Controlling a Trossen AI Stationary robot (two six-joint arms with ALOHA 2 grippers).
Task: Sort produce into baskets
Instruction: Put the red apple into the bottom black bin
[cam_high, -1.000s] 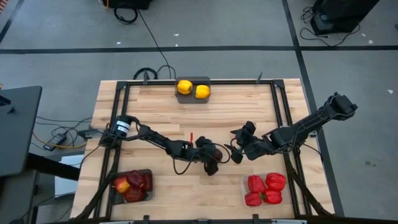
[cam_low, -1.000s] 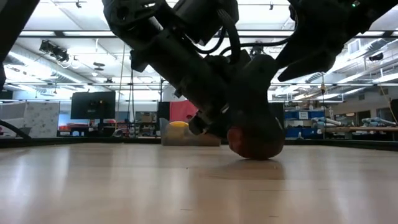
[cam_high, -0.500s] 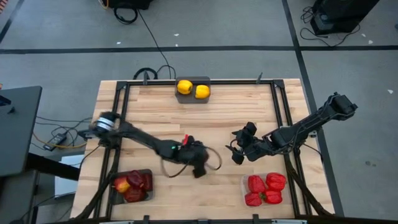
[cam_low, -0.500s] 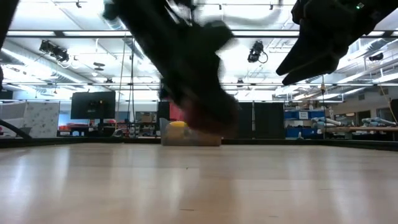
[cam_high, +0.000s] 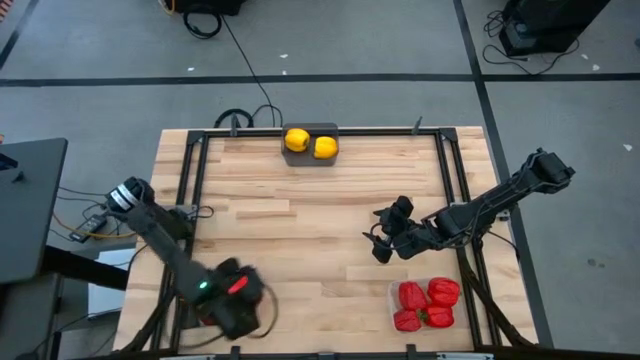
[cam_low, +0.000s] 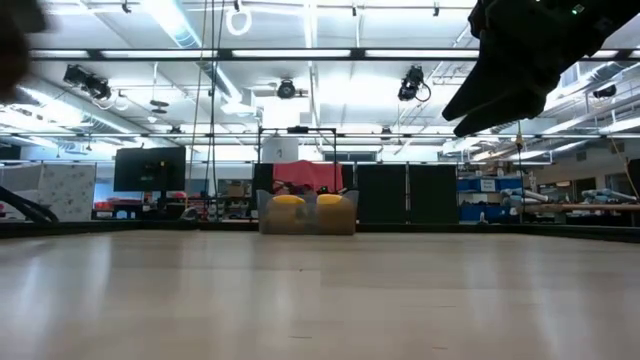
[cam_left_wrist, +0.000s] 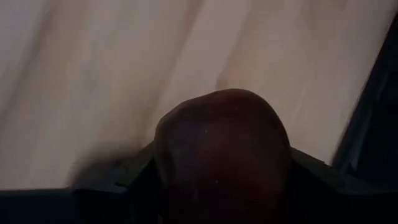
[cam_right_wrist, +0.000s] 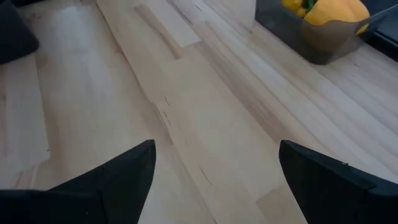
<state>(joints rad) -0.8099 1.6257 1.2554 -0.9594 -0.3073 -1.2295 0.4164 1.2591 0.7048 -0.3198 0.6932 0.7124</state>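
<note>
My left gripper (cam_high: 238, 303) is shut on a dark maroon apple (cam_left_wrist: 221, 152) and hangs over the table's near left corner. It hides most of the dark basket there. My right gripper (cam_high: 383, 242) is open and empty above the table's middle right; it also shows in the low view (cam_low: 520, 60). Two yellow fruits (cam_high: 310, 143) lie in a dark basket (cam_low: 307, 214) at the far edge. Several red peppers (cam_high: 425, 303) lie in the clear basket (cam_high: 393, 292) at the near right. My left gripper pinches the apple between its two fingers, one on each of two opposite sides (cam_left_wrist: 163, 158). The apple fills the space between the fingers and is lifted clear, with the wooden table top showing beyond it.
A dark metal frame (cam_high: 455, 190) runs along the table's edges. The wooden table top (cam_high: 300, 220) lies between the three baskets. The right arm (cam_high: 500, 200) reaches in from the right edge.
My left gripper has lifted the apple off the table's middle and swung it quickly toward the near left corner, where it is now over the basket there. My right gripper has kept still.
</note>
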